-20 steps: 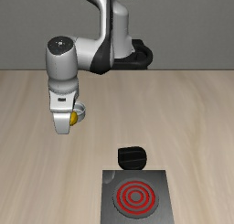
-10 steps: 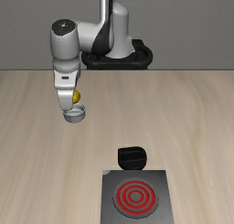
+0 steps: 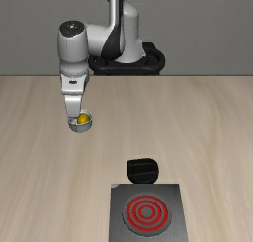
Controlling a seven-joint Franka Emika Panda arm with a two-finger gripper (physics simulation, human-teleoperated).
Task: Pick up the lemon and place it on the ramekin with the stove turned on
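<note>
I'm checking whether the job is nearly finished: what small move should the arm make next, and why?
Probably lift the claw straight up. The lemon appears to sit in the ramekin with the claw right above it, and the stove shows glowing red rings, so backing away without nudging the ramekin seems all that's left.

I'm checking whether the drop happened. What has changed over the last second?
The gripper stayed about level just above the ramekin and let go of the lemon, which dropped and now lies in the ramekin. The stove, its burner glowing red, and the black object behind it stayed where they were.
</note>
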